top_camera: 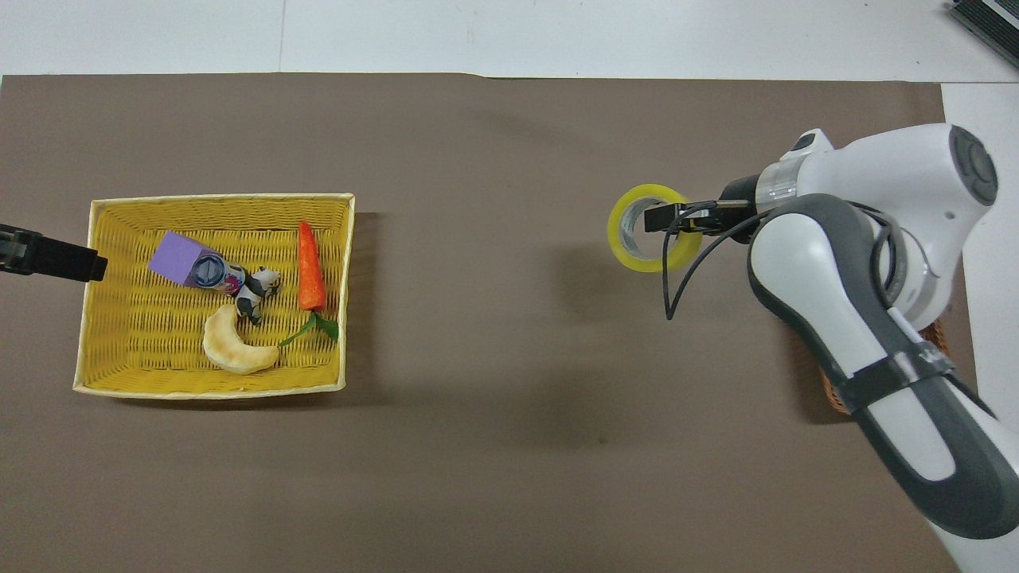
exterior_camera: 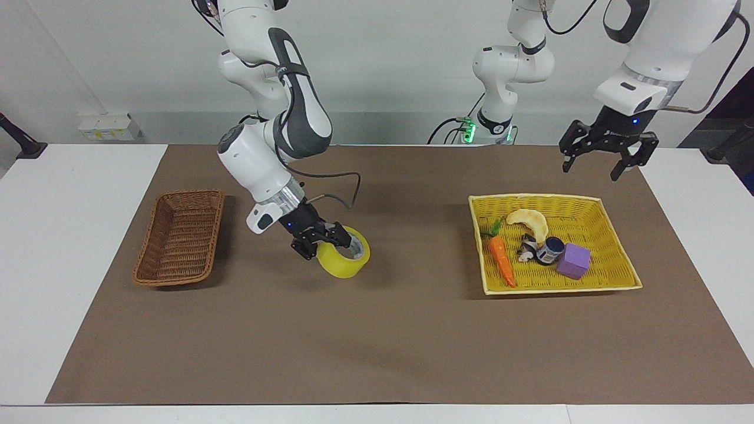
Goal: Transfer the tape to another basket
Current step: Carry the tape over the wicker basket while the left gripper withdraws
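One stiff, light tape (exterior_camera: 343,258) roll: I pinch its wall in right gripper (exterior_camera: 330,237) fingers; left gripper (exterior_camera: 601,154) fingers spread, waiting.

White table (exterior_camera: 70,176); brown mat (exterior_camera: 377,341) on it; wicker basket (exterior_camera: 179,238), yellow basket (exterior_camera: 612,277) on mat.

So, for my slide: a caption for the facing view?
Right pincer carries the tape above the mat toward the wicker basket; left pincer open.
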Motion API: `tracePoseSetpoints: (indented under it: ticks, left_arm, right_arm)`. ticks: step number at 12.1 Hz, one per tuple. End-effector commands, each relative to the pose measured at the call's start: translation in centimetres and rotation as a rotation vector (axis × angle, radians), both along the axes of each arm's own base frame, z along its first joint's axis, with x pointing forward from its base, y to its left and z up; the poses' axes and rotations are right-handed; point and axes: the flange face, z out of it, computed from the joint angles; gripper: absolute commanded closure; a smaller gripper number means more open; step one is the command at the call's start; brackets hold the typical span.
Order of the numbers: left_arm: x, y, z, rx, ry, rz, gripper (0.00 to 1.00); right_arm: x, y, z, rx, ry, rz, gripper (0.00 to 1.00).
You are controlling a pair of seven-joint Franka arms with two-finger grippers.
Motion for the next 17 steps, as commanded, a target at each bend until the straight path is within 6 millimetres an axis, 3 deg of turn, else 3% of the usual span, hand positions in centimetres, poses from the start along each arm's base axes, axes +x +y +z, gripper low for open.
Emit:
tracePoseSetpoints:
  ticks: [1,5,7,9,13,16,17]
  left_arm:
    - [0.0,0.3,0.3,0.021,0.015,-0.003,0.0]
    - [-0.8,0.2,1.8,0.013,-0.029,-0.003,0.0]
    - [-0.9,0.0,1.8,0.013,-0.024,-0.005,0.0]
    - [-0.9,0.2,1.7,0.013,-0.022,-0.002,0.0]
    - [-0.9,0.2,1.8,0.013,-0.024,-0.002,0.0]
    - [-0.9,0.2,1.7,0.013,-0.022,-0.002,0.0]
    - [-0.9,0.2,1.8,0.013,-0.024,-0.002,0.0]
  right_arm:
    - [0.2,-3.8,2.9,-0.066,0.052,-0.055,1.0]
    - [-0.4,-9.4,4.6,-0.287,0.14,-0.068,1.0]
    - [-0.7,-11.3,4.5,-0.453,0.163,-0.054,1.0]
    - [-1.5,-15.4,4.7,-0.489,0.185,-0.148,1.0]
    - [-5.1,-20.4,1.8,-0.605,0.244,-0.164,1.0]
    - [-7.6,-22.4,-2.9,-0.641,0.275,-0.149,1.0]
    - [-8.3,-22.8,-4.2,-0.644,0.281,-0.145,0.89]
